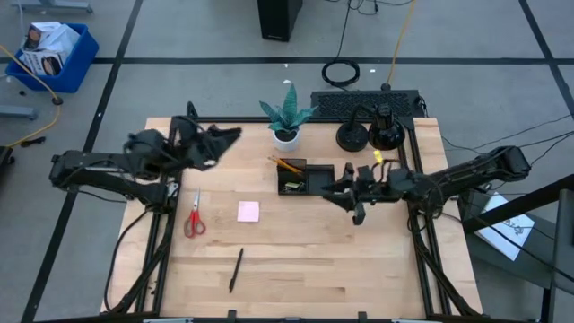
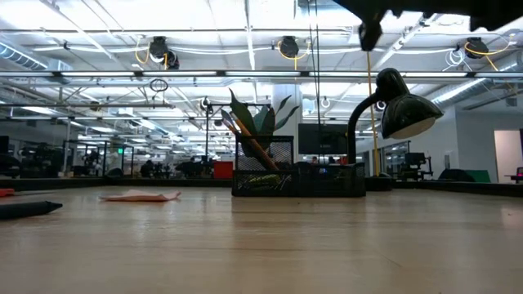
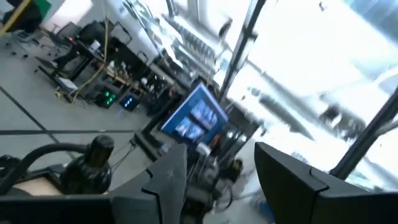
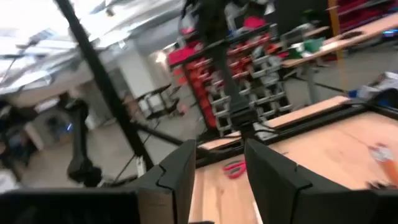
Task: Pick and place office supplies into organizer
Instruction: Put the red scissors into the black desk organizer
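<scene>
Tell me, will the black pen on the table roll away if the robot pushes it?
Probably, if pushed from the side: the pen looks thin and round, lying flat on bare smooth wood. It likely feels stiff and light, so a small nudge might move it.

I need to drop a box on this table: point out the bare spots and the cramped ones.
Free: the front right stretch, right of the black pen and below the organizer. A smaller patch lies between the sticky pad and the plant. Crowded: the back right, where the organizer, right gripper and lamp bases cluster.

Right gripper (image 4: pixel 221 180) over the wooden table (image 4: pixel 311 155)
Fingers parted, empty; beyond them, seemingly the red-handled scissors (image 4: pixel 234 168).
</scene>
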Available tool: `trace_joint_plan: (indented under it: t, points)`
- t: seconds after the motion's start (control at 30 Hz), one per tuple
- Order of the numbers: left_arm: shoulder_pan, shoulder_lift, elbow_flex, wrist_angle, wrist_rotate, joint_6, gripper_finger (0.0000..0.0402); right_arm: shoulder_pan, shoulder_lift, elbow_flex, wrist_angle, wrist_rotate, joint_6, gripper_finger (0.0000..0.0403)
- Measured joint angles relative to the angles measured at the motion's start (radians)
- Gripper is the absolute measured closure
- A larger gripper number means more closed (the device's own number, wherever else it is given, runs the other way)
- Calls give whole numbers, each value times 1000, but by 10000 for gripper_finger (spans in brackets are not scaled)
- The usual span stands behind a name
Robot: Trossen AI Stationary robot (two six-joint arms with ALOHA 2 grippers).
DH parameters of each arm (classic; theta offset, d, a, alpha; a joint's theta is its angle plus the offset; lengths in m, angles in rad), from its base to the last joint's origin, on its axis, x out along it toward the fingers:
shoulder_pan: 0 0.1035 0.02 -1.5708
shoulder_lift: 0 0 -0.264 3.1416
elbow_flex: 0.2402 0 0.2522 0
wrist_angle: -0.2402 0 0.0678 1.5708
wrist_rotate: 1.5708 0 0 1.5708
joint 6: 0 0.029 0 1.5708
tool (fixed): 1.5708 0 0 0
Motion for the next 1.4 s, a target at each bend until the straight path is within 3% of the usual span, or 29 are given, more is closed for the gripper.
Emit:
trace_joint_plan:
  t: [0.2,0.37,0.47,0.57,0.77,0.97,1.2,1.4]
  points:
    - [-39,-58,0,27,-36,-19,210,18,141,131,-2,-60,-102,273]
    - [-91,-78,0,32,-19,-45,210,28,295,286,-124,-61,-142,273]
    - [-126,-89,0,2,20,-15,210,27,372,347,-172,-56,-100,273]
    - [-169,-111,0,-151,47,-48,211,7,392,350,-130,-53,-9,273]
    - [-228,-190,0,-520,-49,-130,211,6,291,341,-380,-84,86,273]
    - [-273,-212,0,-808,-98,-262,211,8,90,218,-373,-77,89,273]
    - [-349,-112,0,-1177,13,-430,211,0,-129,-48,-314,-56,233,273]
    - [-402,8,0,-1286,156,-516,211,1,-227,-300,-10,-43,393,273]
